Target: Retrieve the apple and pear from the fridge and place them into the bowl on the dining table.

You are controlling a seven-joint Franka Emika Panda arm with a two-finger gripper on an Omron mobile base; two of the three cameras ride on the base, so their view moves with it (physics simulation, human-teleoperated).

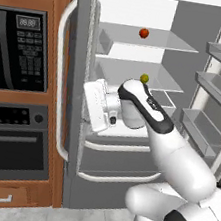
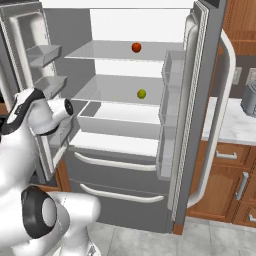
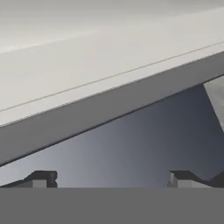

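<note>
The fridge [image 1: 77, 51] stands with both doors swung open, showing white shelves. The red apple [image 1: 144, 33] [image 2: 136, 47] sits on the upper shelf. The yellow-green pear [image 1: 144, 78] [image 2: 141, 93] rests on the shelf below it. My white hand [image 1: 99, 105] hangs low in front of the fridge's left side, below and left of the pear, well apart from both fruits. In the hand view my gripper [image 3: 113, 179] is open, its fingertips [image 3: 41, 178] far apart with nothing between them, facing a grey panel. The bowl and the dining table are out of view.
A black microwave [image 1: 21, 50] and oven [image 1: 11, 142] sit in wooden cabinets left of the fridge. Door bins [image 1: 219, 94] line the open right door. Two grey drawers [image 2: 120, 182] lie under the shelves. A marble counter [image 2: 235, 127] stands at right.
</note>
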